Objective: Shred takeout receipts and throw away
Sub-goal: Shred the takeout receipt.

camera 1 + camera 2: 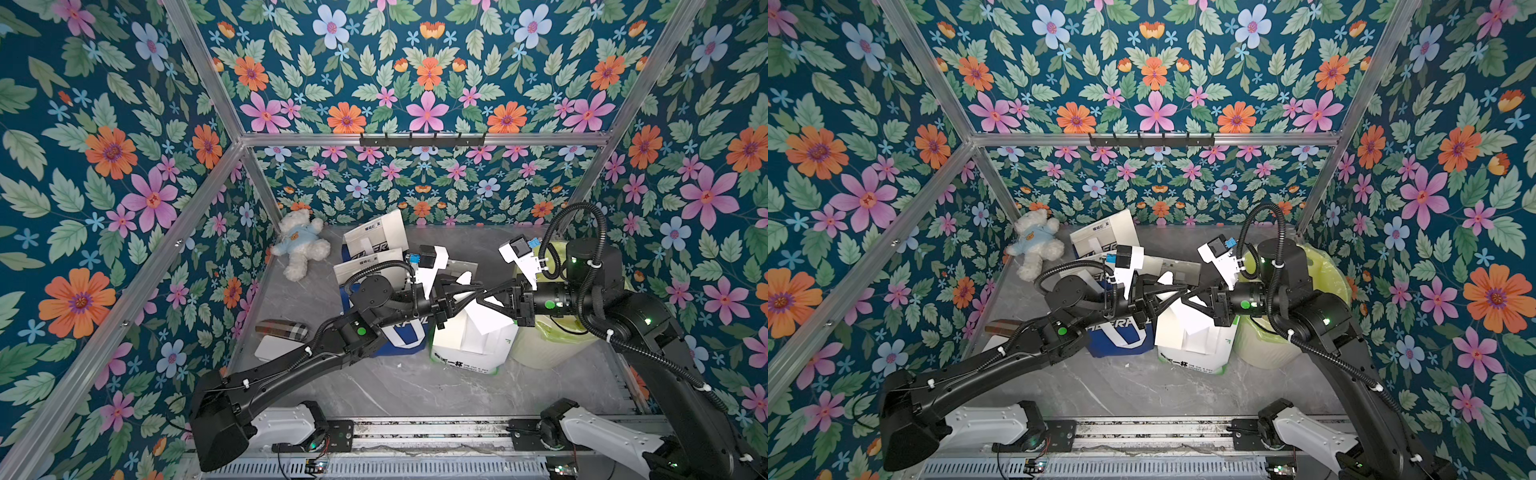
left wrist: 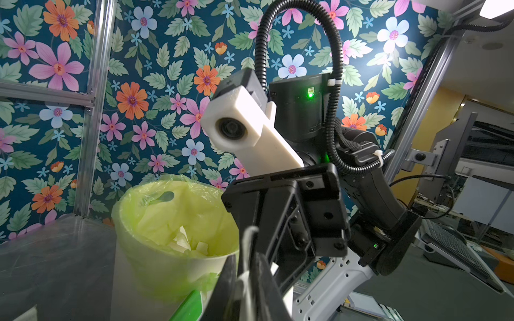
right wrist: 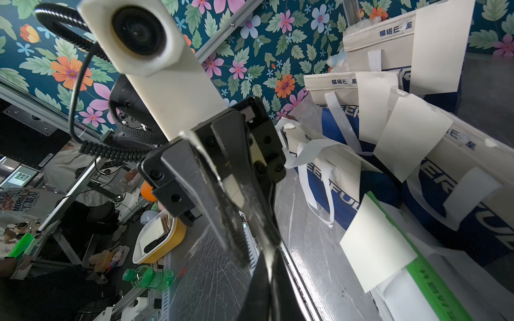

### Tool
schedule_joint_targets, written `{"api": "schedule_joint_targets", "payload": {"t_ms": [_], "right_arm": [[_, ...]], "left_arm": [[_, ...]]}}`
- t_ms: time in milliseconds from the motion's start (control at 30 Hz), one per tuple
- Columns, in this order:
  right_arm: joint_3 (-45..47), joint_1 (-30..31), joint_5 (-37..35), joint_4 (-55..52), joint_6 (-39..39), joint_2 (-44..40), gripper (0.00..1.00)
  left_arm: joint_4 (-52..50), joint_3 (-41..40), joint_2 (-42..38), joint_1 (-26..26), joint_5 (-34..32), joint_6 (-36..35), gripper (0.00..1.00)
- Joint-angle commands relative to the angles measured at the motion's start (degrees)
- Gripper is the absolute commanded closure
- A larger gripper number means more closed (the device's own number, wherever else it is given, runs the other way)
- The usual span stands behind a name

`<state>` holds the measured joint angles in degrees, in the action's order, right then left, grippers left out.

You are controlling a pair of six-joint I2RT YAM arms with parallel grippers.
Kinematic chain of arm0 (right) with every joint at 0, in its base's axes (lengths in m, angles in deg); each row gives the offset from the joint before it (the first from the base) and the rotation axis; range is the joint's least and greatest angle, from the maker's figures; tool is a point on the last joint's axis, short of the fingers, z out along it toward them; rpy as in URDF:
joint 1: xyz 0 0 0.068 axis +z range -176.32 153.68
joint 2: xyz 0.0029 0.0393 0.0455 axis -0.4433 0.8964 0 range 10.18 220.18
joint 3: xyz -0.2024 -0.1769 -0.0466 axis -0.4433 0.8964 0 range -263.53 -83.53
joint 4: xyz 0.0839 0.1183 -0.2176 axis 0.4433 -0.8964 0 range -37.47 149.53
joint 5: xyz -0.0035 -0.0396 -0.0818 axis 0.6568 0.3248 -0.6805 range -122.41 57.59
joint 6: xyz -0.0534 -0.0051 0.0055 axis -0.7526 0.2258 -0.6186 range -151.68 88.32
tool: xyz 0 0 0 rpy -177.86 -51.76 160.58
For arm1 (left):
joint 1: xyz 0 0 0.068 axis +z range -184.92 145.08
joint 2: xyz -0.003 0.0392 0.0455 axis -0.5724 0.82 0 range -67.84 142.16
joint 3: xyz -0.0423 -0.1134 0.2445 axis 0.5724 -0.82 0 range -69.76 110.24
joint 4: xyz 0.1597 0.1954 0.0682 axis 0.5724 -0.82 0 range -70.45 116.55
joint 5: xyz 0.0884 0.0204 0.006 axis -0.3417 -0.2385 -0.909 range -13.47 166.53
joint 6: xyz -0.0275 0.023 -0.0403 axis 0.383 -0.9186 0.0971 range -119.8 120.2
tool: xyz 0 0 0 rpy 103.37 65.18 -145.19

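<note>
Both arms are nose to nose over the middle of the grey marbled desk (image 1: 395,390), up in the air above the white paper takeout bag with green print (image 1: 469,353). Between them is a thin white paper receipt slip (image 2: 247,250). The right gripper (image 1: 492,297) is clenched on it. The left gripper (image 1: 473,292) is still slightly open around it, jaws nearly together with the paper's edge poking out between them in the left wrist view.

That paper looks featherlight, but with some stiffness, so I'd guess it doesn't simply droop wherever it isn't held. It should rip easily, but only if the two pinches sit close together on one edge and pull against each other. If they grab far apart, it'll probably just crumple or slide out.

The white round bin with a yellow-green plastic liner (image 1: 552,345) is just to the right, with a few white scraps (image 2: 183,241) already in it. Torn bits like that will likely flutter, so I'd let go right over the bin's mouth.

More plain white slips (image 3: 411,136) hang on the blue and white fabric bags (image 3: 383,186) to the left and farther back. They seem fixed at the top, so the loose bottom corner is where I'd grab.
</note>
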<state>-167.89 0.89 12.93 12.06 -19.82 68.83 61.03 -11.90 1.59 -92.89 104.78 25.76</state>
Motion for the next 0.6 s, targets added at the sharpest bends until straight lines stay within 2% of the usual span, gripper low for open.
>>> {"api": "schedule_joint_targets", "payload": {"t_ms": [0,200,400,567], "right_arm": [[-0.3,0.05,-1.26,-0.64,-1.44,-0.21,1.0],[-0.37,0.05,-1.06,-0.2,-1.1,0.1,1.0],[-0.75,0.0,-0.7,-0.42,-0.85,0.5,1.0],[-1.07,0.02,-1.05,-0.83,-1.05,0.32,1.0]], "left_arm": [[3.18,-1.28,-1.42,0.07,-1.98,0.03,0.81],[3.5,-1.25,-1.36,0.06,-1.78,0.38,0.81],[3.05,0.04,0.87,0.06,0.36,1.07,0.69],[2.7,0.23,0.98,0.06,0.5,0.98,0.74]]}}
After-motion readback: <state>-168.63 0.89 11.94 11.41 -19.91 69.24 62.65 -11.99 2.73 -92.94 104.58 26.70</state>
